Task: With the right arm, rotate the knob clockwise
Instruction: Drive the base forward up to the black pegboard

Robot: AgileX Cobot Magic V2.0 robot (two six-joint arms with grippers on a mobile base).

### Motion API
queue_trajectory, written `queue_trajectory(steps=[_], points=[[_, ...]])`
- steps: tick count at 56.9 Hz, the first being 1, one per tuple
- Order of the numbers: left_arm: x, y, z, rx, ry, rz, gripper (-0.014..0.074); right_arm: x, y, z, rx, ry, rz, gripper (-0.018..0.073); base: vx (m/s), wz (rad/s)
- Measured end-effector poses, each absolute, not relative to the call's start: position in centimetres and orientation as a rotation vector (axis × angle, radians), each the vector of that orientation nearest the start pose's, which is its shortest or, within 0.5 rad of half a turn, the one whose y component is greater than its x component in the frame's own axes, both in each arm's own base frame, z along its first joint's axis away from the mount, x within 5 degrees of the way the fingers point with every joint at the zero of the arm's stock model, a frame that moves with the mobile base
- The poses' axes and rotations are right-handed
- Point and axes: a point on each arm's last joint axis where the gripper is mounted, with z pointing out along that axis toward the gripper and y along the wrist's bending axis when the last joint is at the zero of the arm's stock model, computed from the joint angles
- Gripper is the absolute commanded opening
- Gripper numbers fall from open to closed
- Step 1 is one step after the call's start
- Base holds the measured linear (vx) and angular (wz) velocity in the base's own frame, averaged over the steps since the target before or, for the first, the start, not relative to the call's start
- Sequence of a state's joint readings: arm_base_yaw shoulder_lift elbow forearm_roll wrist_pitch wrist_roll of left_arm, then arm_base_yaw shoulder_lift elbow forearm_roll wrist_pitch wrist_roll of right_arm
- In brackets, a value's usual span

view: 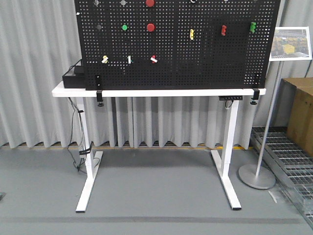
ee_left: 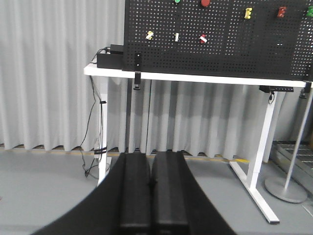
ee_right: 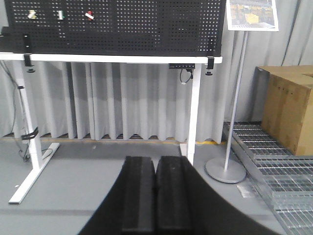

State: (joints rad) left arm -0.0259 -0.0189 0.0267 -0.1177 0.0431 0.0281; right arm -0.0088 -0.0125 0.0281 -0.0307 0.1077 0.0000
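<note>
Approach step; no reach made yet. Right end effector has its pads pressed together, holds nothing, and is well apart from the pegboard, which stands clamped along the surface. Left end effector is likewise closed and empty. Three small knobs sit in a row low on the board's left part: yellow knob, white knob, red-white knob. Cannot tell which is meant. Next move, as I judge it: drive forward to the table, then raise and extend the right arm to the knob, spread the pads around it, grip, twist clockwise.
</note>
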Motion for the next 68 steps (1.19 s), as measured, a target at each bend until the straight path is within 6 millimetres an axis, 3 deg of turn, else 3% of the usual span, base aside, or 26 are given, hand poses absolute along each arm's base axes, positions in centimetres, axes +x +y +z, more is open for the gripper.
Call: queue_trajectory(steps=[68], points=[[5.60,-0.19,20.13,-0.045,1.534,-0.096,-0.0006,5.66,-0.08,19.46,-0.015,1.607,-0.033,-0.0009,0.47,0.00]])
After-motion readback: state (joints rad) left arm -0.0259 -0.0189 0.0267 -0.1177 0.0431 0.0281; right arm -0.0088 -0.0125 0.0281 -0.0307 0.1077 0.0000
